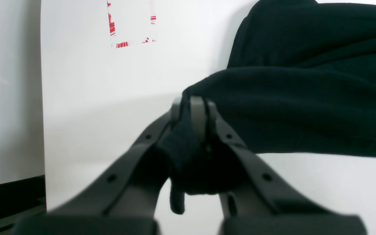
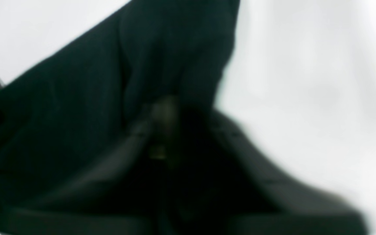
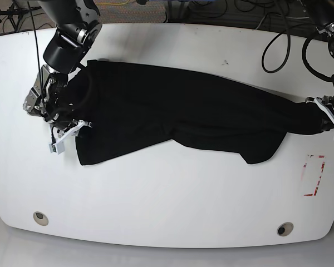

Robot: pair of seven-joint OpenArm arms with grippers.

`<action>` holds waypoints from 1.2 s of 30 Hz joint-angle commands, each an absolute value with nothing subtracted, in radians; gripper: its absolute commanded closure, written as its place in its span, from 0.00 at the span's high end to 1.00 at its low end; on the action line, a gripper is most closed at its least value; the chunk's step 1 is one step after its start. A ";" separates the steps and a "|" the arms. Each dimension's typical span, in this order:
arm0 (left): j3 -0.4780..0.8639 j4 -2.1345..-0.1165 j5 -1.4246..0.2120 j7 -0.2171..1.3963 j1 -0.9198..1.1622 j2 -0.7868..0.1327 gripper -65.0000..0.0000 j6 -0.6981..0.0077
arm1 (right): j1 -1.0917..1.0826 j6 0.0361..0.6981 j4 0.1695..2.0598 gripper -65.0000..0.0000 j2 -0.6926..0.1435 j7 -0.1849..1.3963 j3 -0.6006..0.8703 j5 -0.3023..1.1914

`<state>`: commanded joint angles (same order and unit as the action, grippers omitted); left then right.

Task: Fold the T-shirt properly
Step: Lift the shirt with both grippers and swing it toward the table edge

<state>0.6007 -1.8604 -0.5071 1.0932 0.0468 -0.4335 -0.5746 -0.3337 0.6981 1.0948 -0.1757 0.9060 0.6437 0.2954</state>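
Note:
The black T-shirt (image 3: 178,114) lies stretched across the white table (image 3: 167,189), pulled between both arms, with no print showing. My left gripper (image 1: 194,111) is shut on a bunched edge of the T-shirt (image 1: 305,107) at the table's right side; in the base view this left gripper (image 3: 323,119) holds the cloth's right end. My right gripper (image 2: 165,111) is shut on dark T-shirt cloth (image 2: 77,114) in a blurred view; the base view places the right gripper (image 3: 72,114) at the cloth's left end.
A red-marked rectangle (image 3: 314,175) is taped on the table near the right edge, also seen as red marks (image 1: 131,24) in the left wrist view. Two round holes (image 3: 40,217) (image 3: 284,228) sit near the front edge. Cables (image 3: 278,39) trail at the back right.

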 joint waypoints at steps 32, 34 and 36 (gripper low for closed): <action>0.575 -1.913 -0.506 1.147 -0.420 -0.429 0.00 -0.570 | -0.664 0.698 1.362 0.00 -0.386 1.155 0.513 0.269; 0.561 -1.910 -0.504 1.148 -0.452 -0.429 0.00 -0.567 | -0.696 0.698 1.363 0.00 -0.403 1.155 0.478 0.271; 0.527 -1.899 -0.504 1.148 -0.495 -0.432 0.00 -0.538 | -0.751 0.698 1.363 0.00 -0.417 1.159 0.449 0.271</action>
